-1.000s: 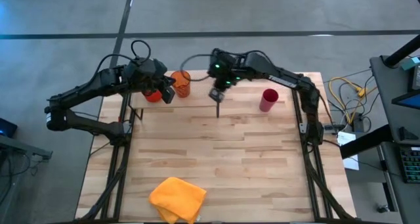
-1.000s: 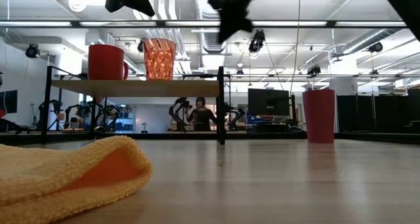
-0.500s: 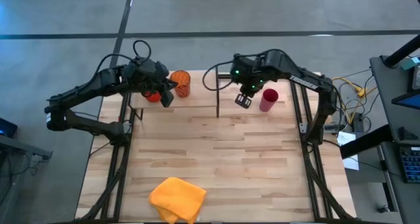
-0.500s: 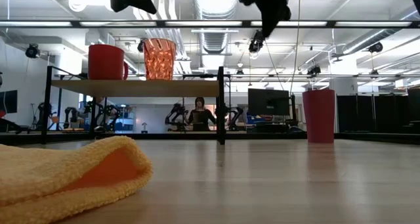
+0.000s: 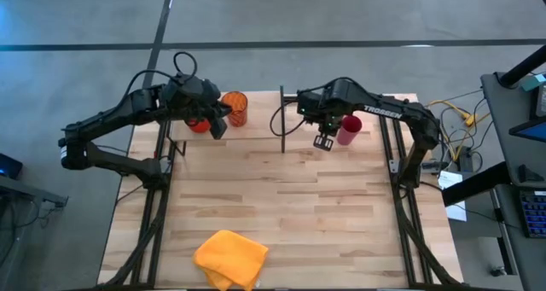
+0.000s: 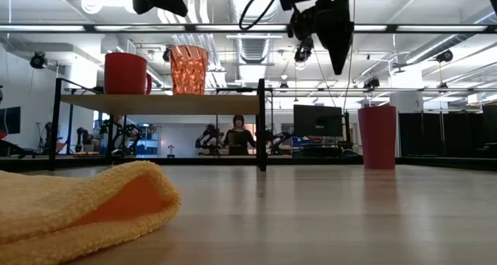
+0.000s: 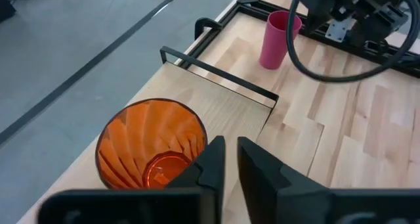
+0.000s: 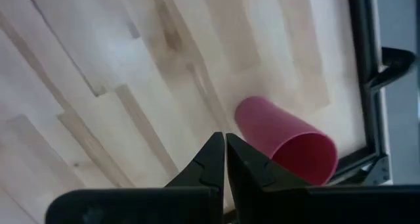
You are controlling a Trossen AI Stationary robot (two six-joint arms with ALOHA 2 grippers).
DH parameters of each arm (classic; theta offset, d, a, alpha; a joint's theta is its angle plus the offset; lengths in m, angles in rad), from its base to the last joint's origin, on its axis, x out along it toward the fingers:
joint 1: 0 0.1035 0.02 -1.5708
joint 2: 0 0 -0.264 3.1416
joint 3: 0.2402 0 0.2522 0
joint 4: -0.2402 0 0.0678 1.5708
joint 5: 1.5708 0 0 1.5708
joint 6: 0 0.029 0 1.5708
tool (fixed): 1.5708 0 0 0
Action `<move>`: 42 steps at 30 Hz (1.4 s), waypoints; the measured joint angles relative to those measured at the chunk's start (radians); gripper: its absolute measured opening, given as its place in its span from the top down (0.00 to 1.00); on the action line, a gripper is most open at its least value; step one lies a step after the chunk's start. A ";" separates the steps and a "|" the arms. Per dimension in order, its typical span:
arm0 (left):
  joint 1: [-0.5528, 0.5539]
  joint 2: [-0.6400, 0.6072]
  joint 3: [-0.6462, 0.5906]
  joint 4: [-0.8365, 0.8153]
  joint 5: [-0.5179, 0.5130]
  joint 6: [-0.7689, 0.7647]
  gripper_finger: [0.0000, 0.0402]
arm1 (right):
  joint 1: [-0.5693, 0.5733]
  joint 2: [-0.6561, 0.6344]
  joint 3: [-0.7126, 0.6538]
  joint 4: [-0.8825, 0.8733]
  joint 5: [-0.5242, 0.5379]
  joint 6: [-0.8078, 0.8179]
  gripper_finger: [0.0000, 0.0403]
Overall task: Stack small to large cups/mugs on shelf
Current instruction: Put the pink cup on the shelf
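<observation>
Left arm: reaches from the table's left edge toward the far-left corner, elbow bent, its wrist over the shelf (image 6: pixel 159 103).
Left gripper (image 5: pixel 217 123): hangs above the shelf just beside the orange striped cup (image 5: pixel 235 108); in the left wrist view its fingers (image 7: pixel 213 161) stand nearly together with only a thin slit between them, holding nothing.
Right arm: comes from the table's right edge and bends inward across the far side, forearm lying roughly level above the pink tumbler (image 5: pixel 348 129).
Right gripper (image 5: pixel 323 141): raised clear of the tabletop (image 5: pixel 299 206), pointing down, just beside the pink tumbler on its shelf-facing side; the right wrist view shows the fingers (image 8: pixel 214 159) pressed almost together and empty.
Red mug (image 6: pixel 126 73): upright on the shelf's left part, largely hidden under the left wrist in the high view.
Orange striped cup: upright on the shelf just right of the red mug; whether the two touch is hard to tell.
Pink tumbler: upright on the tabletop near the far-right corner, well apart from the shelf and beyond its dark upright divider (image 6: pixel 262 125).
Shelf: pale board on a black frame, raised above the tabletop at the far left.
Yellow cloth (image 5: pixel 230 258): bunched at the near edge of the tabletop, far from both arms.
</observation>
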 joint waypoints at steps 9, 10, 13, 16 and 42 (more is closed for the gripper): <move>0.000 0.000 0.000 0.000 0.000 -0.002 0.71 | -0.012 -0.063 -0.041 0.000 -0.017 0.027 0.98; 0.000 0.000 0.000 0.000 0.000 -0.002 0.69 | -0.012 -0.074 -0.041 0.000 -0.017 0.030 0.98; 0.000 0.000 0.000 0.000 -0.001 -0.002 0.67 | -0.011 -0.108 -0.041 0.000 -0.017 0.006 0.98; 0.000 0.000 0.000 0.000 -0.001 -0.003 0.66 | -0.011 -0.131 -0.042 0.000 0.007 -0.034 0.98; 0.000 0.000 0.000 0.001 -0.003 -0.082 0.66 | -0.011 -0.220 0.175 0.040 0.189 -0.117 0.98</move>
